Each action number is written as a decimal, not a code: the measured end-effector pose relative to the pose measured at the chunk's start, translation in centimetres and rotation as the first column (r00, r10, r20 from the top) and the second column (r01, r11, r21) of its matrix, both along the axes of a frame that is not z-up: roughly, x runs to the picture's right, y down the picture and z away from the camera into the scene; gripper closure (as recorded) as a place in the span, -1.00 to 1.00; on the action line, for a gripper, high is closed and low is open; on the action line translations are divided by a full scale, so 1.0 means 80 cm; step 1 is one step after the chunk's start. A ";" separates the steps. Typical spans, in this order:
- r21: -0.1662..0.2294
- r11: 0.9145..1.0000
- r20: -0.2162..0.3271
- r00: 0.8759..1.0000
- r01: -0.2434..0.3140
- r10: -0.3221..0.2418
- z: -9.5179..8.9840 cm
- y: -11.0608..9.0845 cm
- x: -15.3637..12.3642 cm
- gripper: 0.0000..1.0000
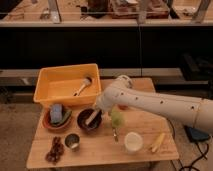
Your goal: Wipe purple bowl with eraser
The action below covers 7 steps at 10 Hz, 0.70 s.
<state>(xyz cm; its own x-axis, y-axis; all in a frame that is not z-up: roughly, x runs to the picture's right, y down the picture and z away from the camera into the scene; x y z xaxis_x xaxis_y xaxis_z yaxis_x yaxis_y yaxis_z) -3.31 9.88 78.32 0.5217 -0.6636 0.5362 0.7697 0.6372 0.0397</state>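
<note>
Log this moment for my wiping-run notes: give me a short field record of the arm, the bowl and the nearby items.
gripper: held above the purple bowl
eraser: not clearly made out
orange-brown bowl: left of the purple bowl, holds blue sponge
yellow bin: behind both bowls, brush inside
white cup: front right on the table

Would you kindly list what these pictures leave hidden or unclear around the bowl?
- Gripper: above the purple bowl; camera view, the wrist covers it.
- Eraser: camera view, not told apart from the pale tip in the bowl.
- Robot base: cut off by the right edge.
</note>
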 end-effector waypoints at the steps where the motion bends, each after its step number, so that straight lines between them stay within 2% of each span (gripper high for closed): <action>1: 0.002 1.000 -0.012 1.000 0.000 0.000 0.000 0.000 0.006 1.00; 4: 0.021 1.000 -0.056 0.998 -0.009 0.010 0.012 -0.012 0.024 1.00; 7: 0.066 0.998 -0.054 0.998 -0.018 0.021 0.032 -0.043 0.014 1.00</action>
<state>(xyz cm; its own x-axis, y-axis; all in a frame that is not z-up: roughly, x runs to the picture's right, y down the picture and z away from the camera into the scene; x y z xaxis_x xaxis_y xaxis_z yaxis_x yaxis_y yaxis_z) -2.21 6.41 80.89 0.5621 -0.6857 0.4624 0.7593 0.6495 0.0400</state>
